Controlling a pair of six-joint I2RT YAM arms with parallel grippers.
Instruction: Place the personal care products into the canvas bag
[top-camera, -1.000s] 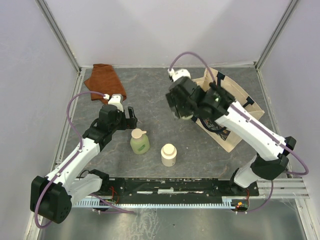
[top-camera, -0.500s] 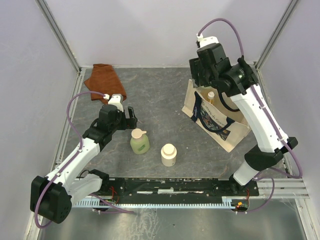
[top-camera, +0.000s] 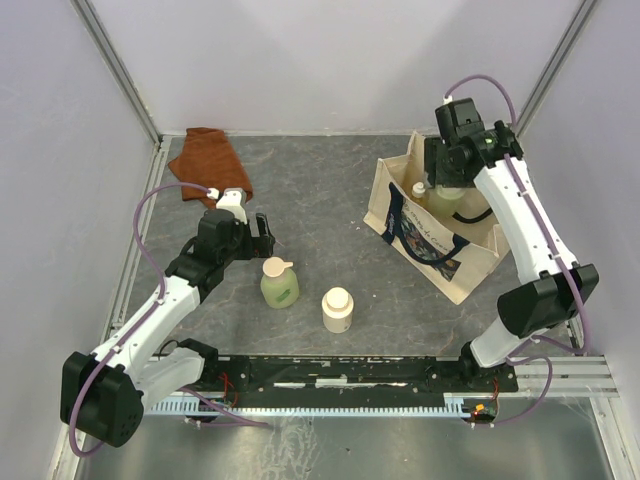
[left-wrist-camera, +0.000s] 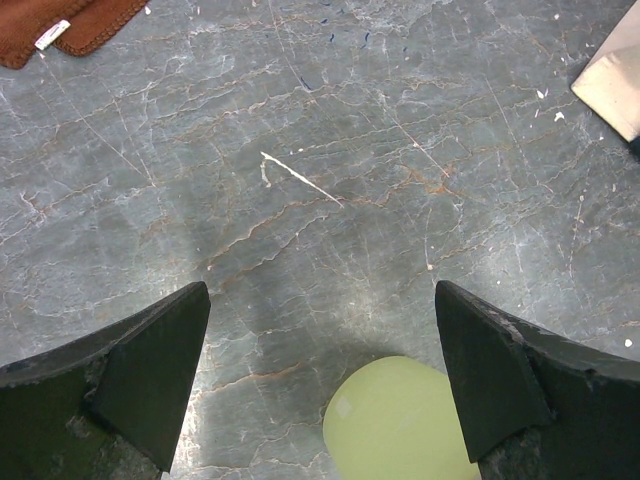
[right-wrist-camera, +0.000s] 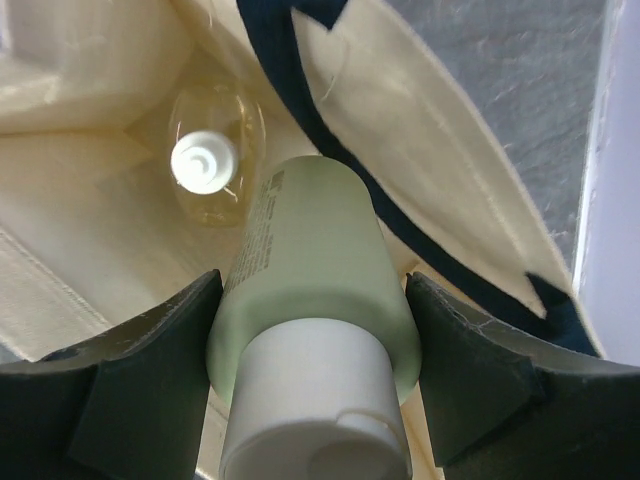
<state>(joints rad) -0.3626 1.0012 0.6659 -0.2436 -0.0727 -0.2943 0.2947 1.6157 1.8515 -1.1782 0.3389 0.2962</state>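
cream canvas first: located the canvas bag (top-camera: 452, 262) standing upright at 2 to 3 o'clock on the grey table (top-camera: 320, 190), mouth open, navy handles hanging at the rim. found the right gripper (top-camera: 452, 178) directly over that mouth, jaws set mostly open and clamped on the pale green cream-capped bottle (right-wrist-camera: 310, 270). checked the right wrist view: saw both fingers (right-wrist-camera: 150, 350) pressed against the bottle's sides, cream cap towards the camera, base pointing down into the bag opening. could not tell how deep the base sits below the rim. noted the tall slim clear amber bottle (right-wrist-camera: 213, 165) already inside the bag, white cap upward, at 11 o'clock of the held bottle and close to it; could not tell whether touching. found the left gripper (top-camera: 262, 232) at 9 o'clock of the table centre, jaws spread fully and holding nothing. logged the pale green bottle with cream spout cap (top-camera: 279, 283) upright on the table at 8 o'clock, just at 5 o'clock of the left gripper; saw in the left wrist view its green body low between the fingertips, clear of both. logged the cream-white round-capped bottle (top-camera: 337, 310) upright at 6 o'clock, near the spout-capped one but apart from it. recorded a rust-brown folded cloth (top-camera: 208, 163) at 10 o'clock by the far left corner, well apart from the bottles.
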